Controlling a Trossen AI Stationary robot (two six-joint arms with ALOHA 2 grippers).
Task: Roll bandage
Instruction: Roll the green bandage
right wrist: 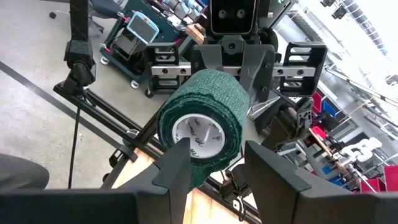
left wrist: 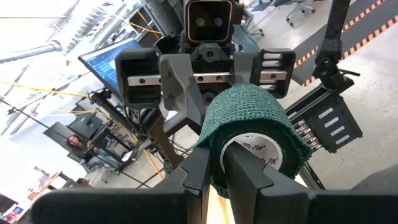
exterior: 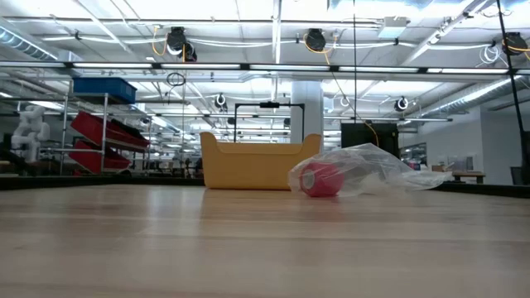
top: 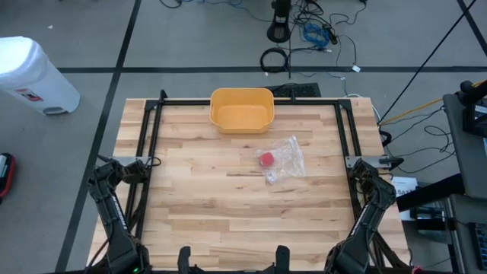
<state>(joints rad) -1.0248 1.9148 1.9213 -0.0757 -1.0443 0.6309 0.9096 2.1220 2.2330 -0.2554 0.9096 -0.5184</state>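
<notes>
1. The green bandage roll (left wrist: 249, 121) is off the tabletop (top: 213, 205). It hangs in the air between the two grippers, which face each other. It does not show in the high view, so I judge it is held at or just past the near edge.
2. The left gripper (left wrist: 216, 159) is clenched on the roll. Its fingers sit close together and seem to pinch the roll's wall, one outside and one at the white core.
3. The right gripper (right wrist: 219, 149) is partly open. One finger touches the roll's lower edge and the other stands clear of it, so it looks released rather than grasping.
4. As for what is done, the bandage looks fully wound. The layers lie snug around the core, and no loose tail shows in either wrist view. The rolling itself seems finished or nearly so.
5. As for what is left, the roll is still to be set down, perhaps in the yellow tub (top: 241, 93) at the middle of the far edge.
6. A clear plastic bag (top: 288, 164) lies right of centre, just short of the tub. It holds a small red thing (top: 265, 159), and no gripper is near it.
</notes>
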